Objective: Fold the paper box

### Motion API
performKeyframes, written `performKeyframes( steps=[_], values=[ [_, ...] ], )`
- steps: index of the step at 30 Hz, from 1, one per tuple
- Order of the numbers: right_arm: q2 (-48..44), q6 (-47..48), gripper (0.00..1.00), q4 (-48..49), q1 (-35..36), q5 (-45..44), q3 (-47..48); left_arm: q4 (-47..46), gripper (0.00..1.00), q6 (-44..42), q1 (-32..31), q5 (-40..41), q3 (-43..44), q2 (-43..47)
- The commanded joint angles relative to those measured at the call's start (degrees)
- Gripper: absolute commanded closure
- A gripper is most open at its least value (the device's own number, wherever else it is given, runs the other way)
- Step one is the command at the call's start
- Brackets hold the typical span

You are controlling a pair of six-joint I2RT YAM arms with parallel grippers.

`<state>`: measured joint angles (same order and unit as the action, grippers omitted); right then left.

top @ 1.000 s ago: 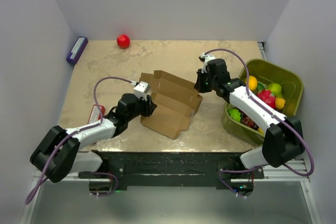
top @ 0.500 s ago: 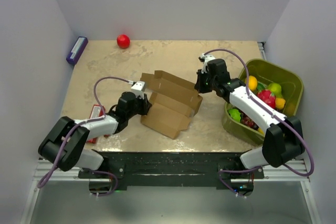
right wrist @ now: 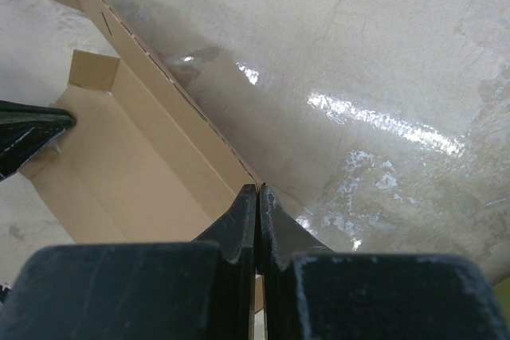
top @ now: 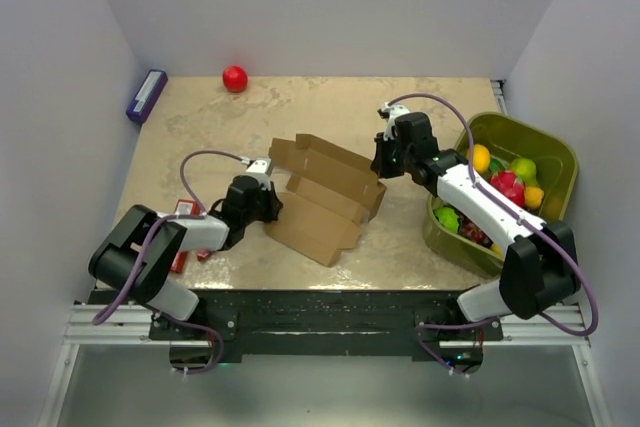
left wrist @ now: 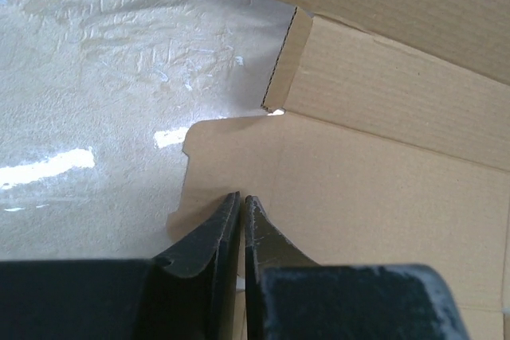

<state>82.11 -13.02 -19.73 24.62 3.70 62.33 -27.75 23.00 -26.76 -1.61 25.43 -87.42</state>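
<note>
Drawn back leftward, my left tool (left wrist: 241, 198) nips the box (top: 322, 209) by its near flap to fold it; my right tool (top: 379, 169) pinches the far wall as anchor.

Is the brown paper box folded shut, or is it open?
Open, only partly folded: the paper box shows its inner panels from above, with some walls raised in steps and no lid closed over them.

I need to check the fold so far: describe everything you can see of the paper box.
The paper box is plain brown corrugated cardboard, unmarked, a die-cut sheet partly folded: long panels creased into raised walls, tabbed flaps at the ends. It lies open on the table. The left end effector is shut on a rounded flap at its left side; the right end effector pinches its far right edge.
</note>
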Motion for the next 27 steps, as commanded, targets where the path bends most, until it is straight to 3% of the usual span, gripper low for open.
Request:
performKeyframes(
  steps=[1,13,22,27],
  values=[
    [-2.5,0.8,1.0,0.4,-0.3,-0.9,1.2,-0.1,0.89,1.5,0.7,1.5,-0.9,-2.3],
    [-3.4,1.2,1.0,0.7,-0.2,0.2,1.1,-4.3,0.87,4.2,0.7,-2.1,-4.5,-3.0],
    [-4.5,2.5,1.0,1.2,-0.3,1.3,1.0,2.7,0.63,2.1,0.7,-6.7,4.2,7.6],
    [-4.8,2.9,1.0,1.3,-0.2,1.7,1.0,6.7,0.57,-0.9,0.7,-5.6,9.2,7.1]
  ],
)
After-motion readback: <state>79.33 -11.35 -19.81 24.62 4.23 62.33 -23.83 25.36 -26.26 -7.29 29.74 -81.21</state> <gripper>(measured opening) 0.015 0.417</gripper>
